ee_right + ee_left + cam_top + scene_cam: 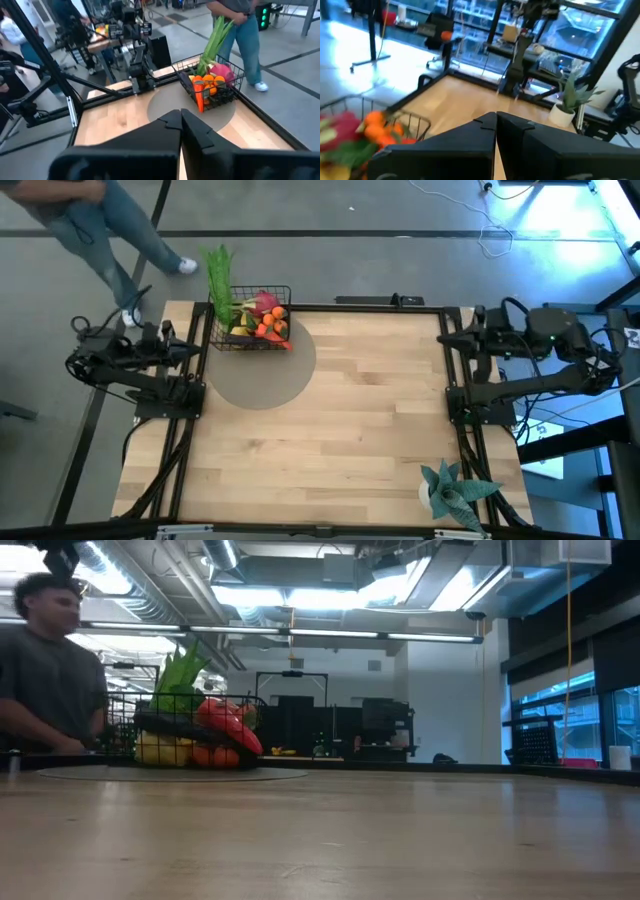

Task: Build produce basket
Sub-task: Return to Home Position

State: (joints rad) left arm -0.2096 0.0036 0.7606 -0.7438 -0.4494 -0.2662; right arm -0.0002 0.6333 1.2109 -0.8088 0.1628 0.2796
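We see left gripper [496, 117] folded at the left edge of the table [350, 410], fingertips touching, empty. Basket [262, 288] sits far-left on grey mat [265, 380], produce [265, 320] piled inside. Lower pieces overlap and we can't separate them. Right gripper [180, 116] at right edge, fingertips touching, empty.

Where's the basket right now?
High view: the basket sits near the upper-left corner of the table, on the edge of the round grey mat, just right of the left arm, with the leek sticking out.
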